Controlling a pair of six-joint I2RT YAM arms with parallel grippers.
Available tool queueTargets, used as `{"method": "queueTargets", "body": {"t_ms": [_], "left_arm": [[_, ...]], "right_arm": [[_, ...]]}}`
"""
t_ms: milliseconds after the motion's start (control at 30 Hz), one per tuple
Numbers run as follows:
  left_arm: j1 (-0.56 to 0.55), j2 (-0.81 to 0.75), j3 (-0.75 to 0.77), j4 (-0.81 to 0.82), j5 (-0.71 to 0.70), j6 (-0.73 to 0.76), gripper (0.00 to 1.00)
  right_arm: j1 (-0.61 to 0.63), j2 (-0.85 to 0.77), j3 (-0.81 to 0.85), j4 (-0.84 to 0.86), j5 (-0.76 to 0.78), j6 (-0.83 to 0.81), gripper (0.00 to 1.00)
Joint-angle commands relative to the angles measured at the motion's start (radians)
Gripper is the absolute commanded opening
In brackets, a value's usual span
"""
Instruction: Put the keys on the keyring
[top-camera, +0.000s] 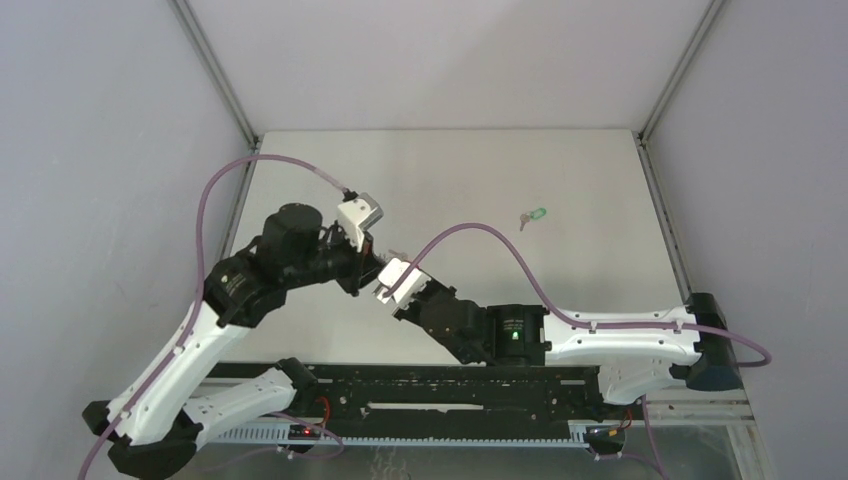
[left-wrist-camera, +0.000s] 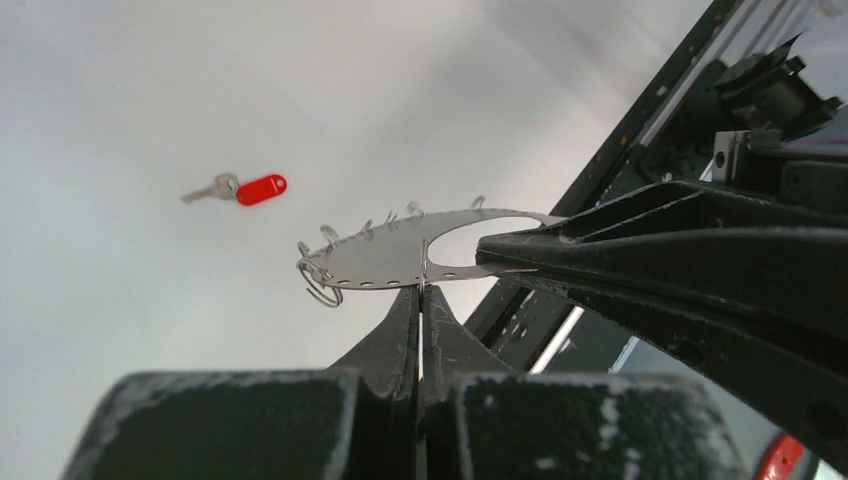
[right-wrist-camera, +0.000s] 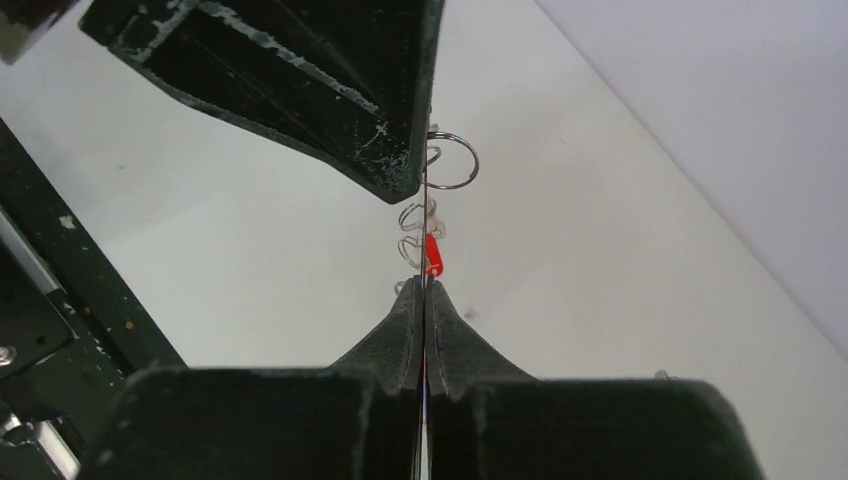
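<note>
Nearest, a black rail (top-camera: 450, 385) runs along the table's (top-camera: 450, 170) near edge, in front of the keyring. Just past it, the two arms meet and hold the keyring (left-wrist-camera: 385, 255) between them, apparently clear of the surface. It is a thin flat metal plate with an oval cut-out and small wire loops along one edge. The left gripper (left-wrist-camera: 420, 292) is pinched closed on a wire loop at the plate's edge, and the right gripper (right-wrist-camera: 424, 295) is pinched closed on its cut-out end.

No loop carries a key, so both threadings appear to remain. The red key (left-wrist-camera: 250, 189) lies on the table beyond the keyring. The green key (top-camera: 532, 215) lies farther off, to the keyring's right and well apart.

Open tabletop stretches beyond and right of the keyring. The enclosure walls (top-camera: 100, 150) stand closer on its left.
</note>
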Motion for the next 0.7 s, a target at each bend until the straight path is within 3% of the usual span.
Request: {"method": "queueTargets", "body": {"t_ms": [0, 400, 667], "left_arm": [[-0.001, 0.077, 0.099, -0.117, -0.018, 0.049, 0.0], [0.003, 0.163, 0.208, -0.217, -0.01, 0.039, 0.0], [0.065, 0.21, 0.21, -0.288, 0.075, 0.01, 0.0]], "right_arm": [[0.017, -0.003, 0.043, 0.05, 0.015, -0.013, 0.0], [0.024, 0.037, 0.042, 0.026, 0.116, -0.009, 0.0], [0.025, 0.038, 0.04, 0.022, 0.195, -0.015, 0.0]]}}
